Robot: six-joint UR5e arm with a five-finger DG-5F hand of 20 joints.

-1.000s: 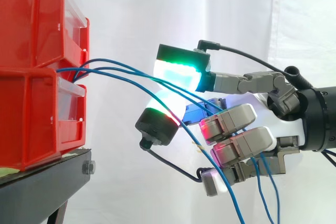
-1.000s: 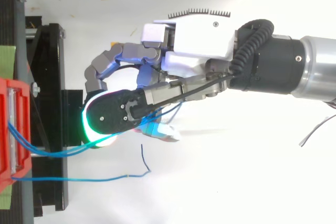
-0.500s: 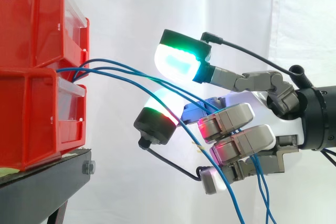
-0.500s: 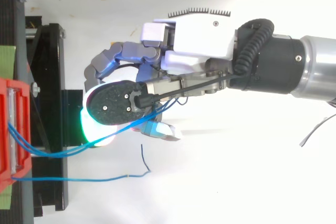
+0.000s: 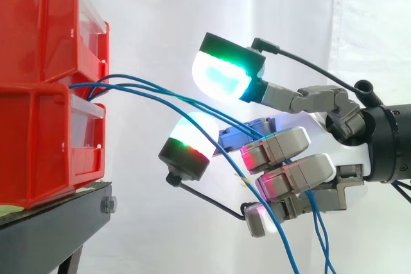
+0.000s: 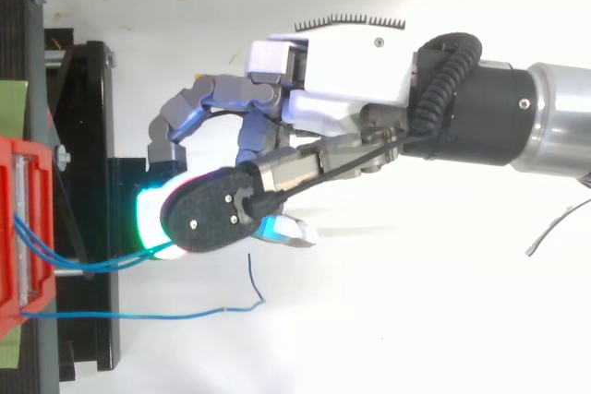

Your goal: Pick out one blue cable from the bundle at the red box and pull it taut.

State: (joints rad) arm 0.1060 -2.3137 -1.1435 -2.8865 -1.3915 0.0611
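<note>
Three blue cables (image 5: 148,88) come out between the two stacked red bins (image 5: 45,88) and run right and down, two through my hand (image 5: 324,129) and the third in front of it. The two pass through the gap between an upper green-glowing pad (image 5: 225,75) and a lower pad (image 5: 186,149), which stand apart and pinch nothing. The other fingers are curled near the palm, and the two cables drop behind them. From above, two cables (image 6: 92,265) lead from the bin (image 6: 14,228) under the hand (image 6: 351,71). A third cable (image 6: 138,315) lies apart from it with a free end.
The bins sit on a black stand (image 5: 51,222) at the left, with a white curtain behind. In the top view the stand's frame (image 6: 88,182) lies just left of the fingertips, and a white floor spreads to the right.
The upper and lower pads were pressed together on the cables a second ago. They have since spread apart, the upper one lifting and the lower one swinging down and left.
</note>
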